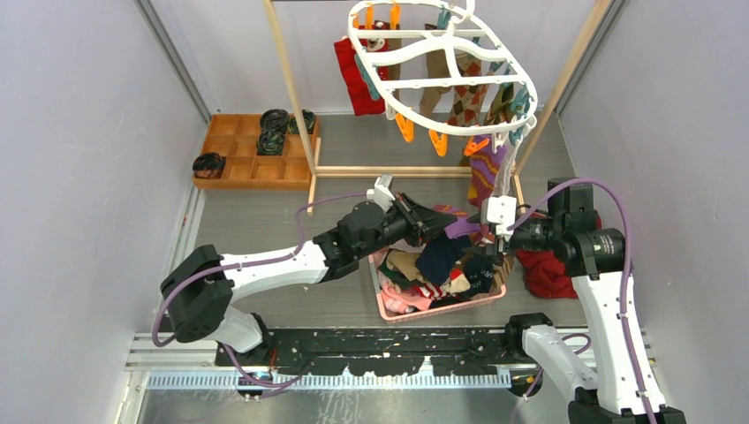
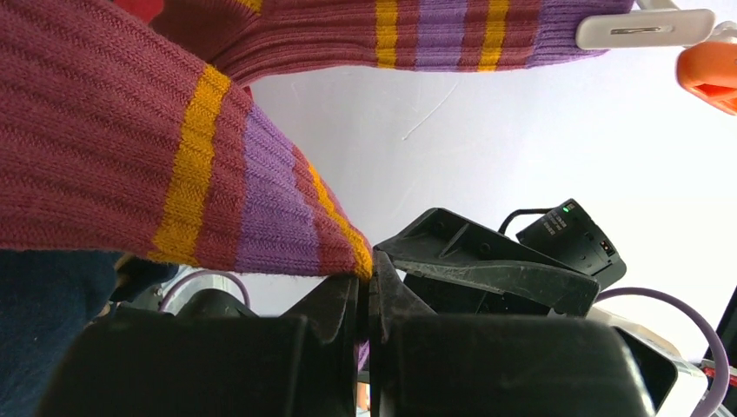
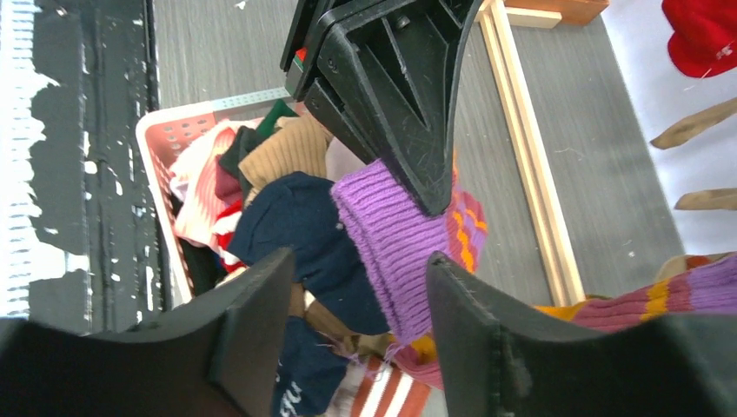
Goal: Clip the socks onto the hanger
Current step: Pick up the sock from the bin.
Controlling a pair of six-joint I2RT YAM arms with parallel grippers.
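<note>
Bright, even, diffuse light fills the overhead view, leaving only faint soft shadows on the grey bench point(image 1: 265, 221). In the left wrist view the striped sock point(image 2: 130, 130) is sharp against a washed-out white wall point(image 2: 521, 130). In the right wrist view the left edge glares white, and the right tool point(image 3: 358, 256) looks dark and slightly soft.

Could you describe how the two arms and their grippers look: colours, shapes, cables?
The left arm and right arm have white links with black joints, and a purple cable loops along each. The left gripper and right gripper are black, with wedge-shaped fingers.
</note>
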